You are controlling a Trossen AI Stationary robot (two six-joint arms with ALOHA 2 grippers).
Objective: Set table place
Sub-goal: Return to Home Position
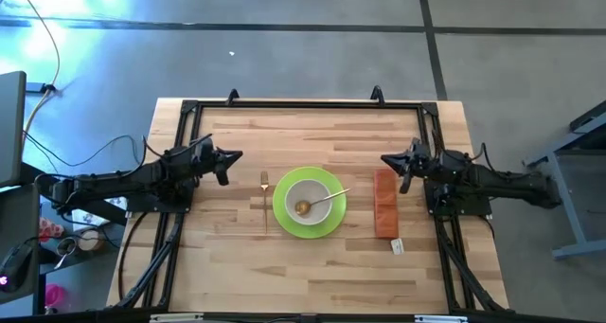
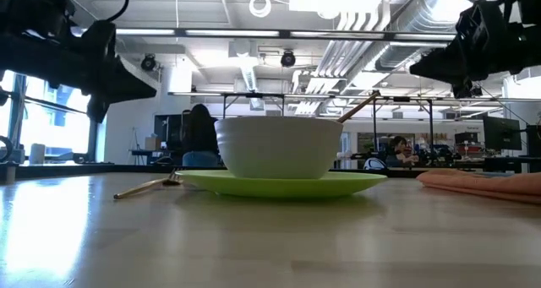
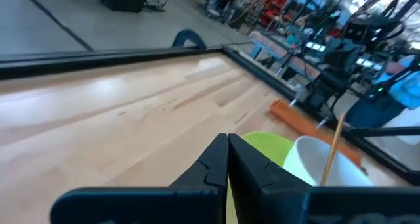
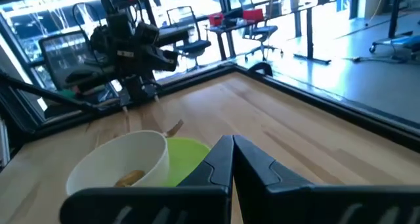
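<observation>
A lime-green plate (image 1: 327, 220) lies at the middle of the wood table (image 1: 237, 276). A white bowl (image 1: 309, 199) stands on the plate. A gold spoon (image 1: 326, 200) rests in the bowl, its handle leaning over the rim toward the right. A gold fork (image 1: 264, 192) lies flat on the table left of the plate. My left gripper (image 1: 238, 158) is shut and empty, raised above the table left of the fork. My right gripper (image 1: 385, 159) is shut and empty, raised right of the plate, near the far end of an orange-brown strip (image 1: 385, 203).
The orange-brown strip lies flat right of the plate, with a small white tag (image 1: 397, 246) at its near end. A black rail frame (image 1: 303, 105) runs along the table's edges. Bare wood lies at the near side and the far side.
</observation>
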